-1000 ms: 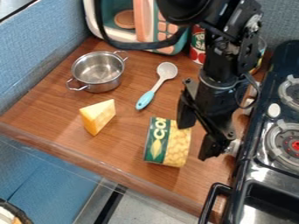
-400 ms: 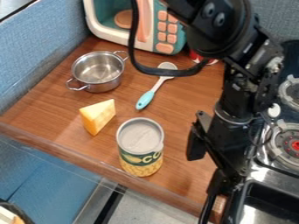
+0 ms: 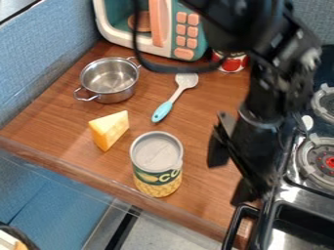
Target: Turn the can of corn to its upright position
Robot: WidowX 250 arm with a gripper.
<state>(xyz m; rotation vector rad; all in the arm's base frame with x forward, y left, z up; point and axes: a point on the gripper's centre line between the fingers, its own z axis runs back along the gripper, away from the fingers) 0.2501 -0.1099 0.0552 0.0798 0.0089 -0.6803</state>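
Corn can (image 3: 156,165), on its side moments ago, now stands upright, clear of the spread claw (image 3: 230,176); task looks done.

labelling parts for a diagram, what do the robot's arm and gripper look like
The arm is black, with bulky rounded joints towards the top and a thick black cable looping out. A greyish ring circles it above the gripper, which is black too, with two angular fingers.
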